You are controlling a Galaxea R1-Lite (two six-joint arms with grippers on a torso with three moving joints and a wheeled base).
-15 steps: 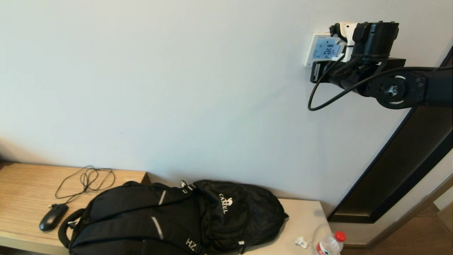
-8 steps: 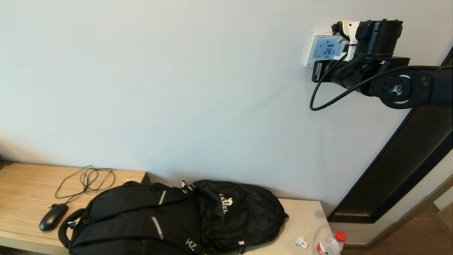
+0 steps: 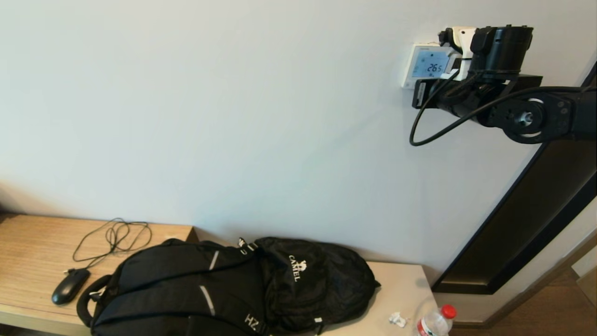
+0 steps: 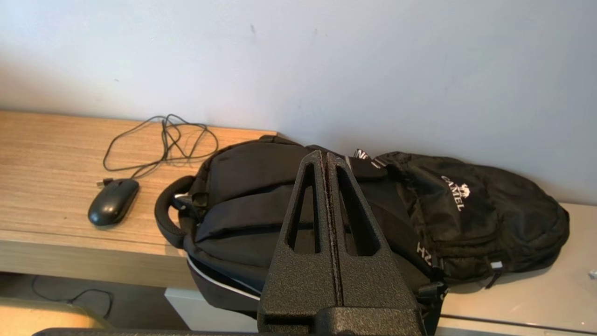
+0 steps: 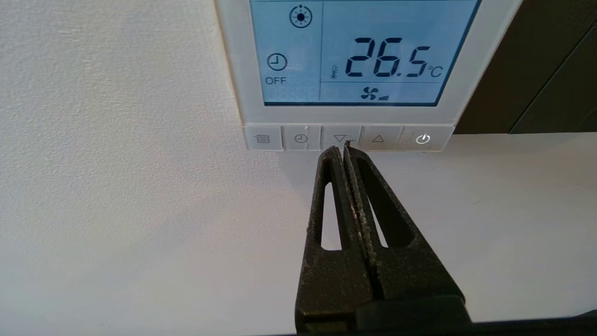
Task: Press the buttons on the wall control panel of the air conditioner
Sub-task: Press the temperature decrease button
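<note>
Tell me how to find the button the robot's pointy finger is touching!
Look at the white wall panel showing 26.5. Along its bottom edge runs a row of five buttons, and the shut right gripper points at the middle one. It alone has a down triangle, between the clock and the up triangle.

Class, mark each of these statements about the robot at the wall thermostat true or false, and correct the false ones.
1. The control panel screen reads 26.5 °C. True.
2. The right claw has its fingers spread wide apart. False: they are closed together, tips at the down-arrow button in the row of buttons.
3. The power button sits at the end of the row next to the up-arrow button. True.
4. The left claw is pressing the panel. False: it is shut, hanging above the black backpack.
5. A mouse lies on the wooden shelf. True.
</note>
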